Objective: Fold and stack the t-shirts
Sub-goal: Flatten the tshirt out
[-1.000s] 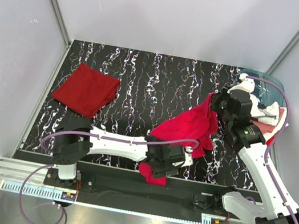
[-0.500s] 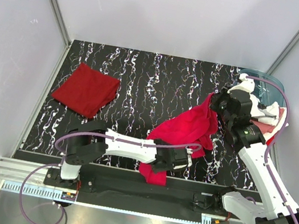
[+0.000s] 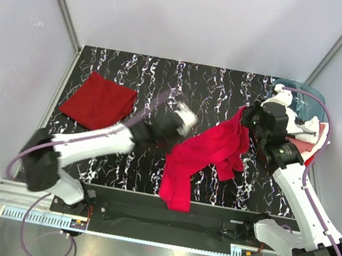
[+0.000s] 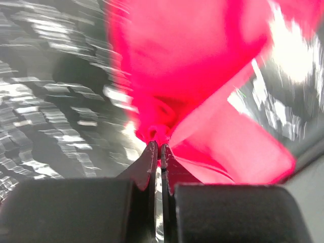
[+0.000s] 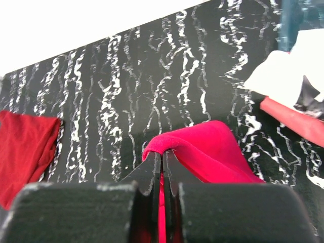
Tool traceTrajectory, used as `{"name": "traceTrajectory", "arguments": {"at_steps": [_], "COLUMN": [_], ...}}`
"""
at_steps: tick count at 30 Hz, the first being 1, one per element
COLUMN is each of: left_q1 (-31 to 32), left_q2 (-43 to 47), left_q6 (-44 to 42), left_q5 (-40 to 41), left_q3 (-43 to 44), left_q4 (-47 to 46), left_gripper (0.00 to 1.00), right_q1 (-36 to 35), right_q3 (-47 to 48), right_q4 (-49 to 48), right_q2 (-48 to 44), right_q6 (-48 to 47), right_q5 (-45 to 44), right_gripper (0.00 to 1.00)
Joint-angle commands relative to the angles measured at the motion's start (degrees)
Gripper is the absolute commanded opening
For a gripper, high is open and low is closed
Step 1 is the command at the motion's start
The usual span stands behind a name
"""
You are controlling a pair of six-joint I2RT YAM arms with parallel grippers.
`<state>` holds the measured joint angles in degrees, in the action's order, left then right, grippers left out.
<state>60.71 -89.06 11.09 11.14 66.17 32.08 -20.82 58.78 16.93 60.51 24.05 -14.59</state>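
Between the two grippers hangs the crimson t-shirt (image 3: 210, 149): the right gripper (image 5: 162, 153) pinches a fold aloft, and the left gripper (image 4: 158, 147) looks clamped on a bunched edge at its tips. Spreading step, I'd say. Next they must draw apart and lay it flat on the worktop (image 3: 166, 81).

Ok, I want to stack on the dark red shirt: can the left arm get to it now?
Probably yes: the dark red shirt lies on its side with bare table between, but the left gripper is shut on the crimson shirt.
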Motion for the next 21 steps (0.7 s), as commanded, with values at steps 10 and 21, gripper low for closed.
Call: {"name": "traceTrajectory", "arguments": {"at_steps": [10,21], "left_q1": [-30.5,-35.2], "left_q2": [35.8,42.6], "left_q6": [24.1,22.7], "left_q5": [3.4,-0.8], "left_q3": [-12.5,6.6], "left_q4": [-12.9,-2.6], "left_gripper": [0.00,0.00], "right_q1": [1.2,1.3], "right_q3": [6.9,17.8], "right_q4": [3.9,8.4], "right_q2": [1.0,-14.3], "right_q6": [-1.6,-3.0], "right_q5": [-8.4,-2.3], "right_gripper": [0.00,0.00]}}
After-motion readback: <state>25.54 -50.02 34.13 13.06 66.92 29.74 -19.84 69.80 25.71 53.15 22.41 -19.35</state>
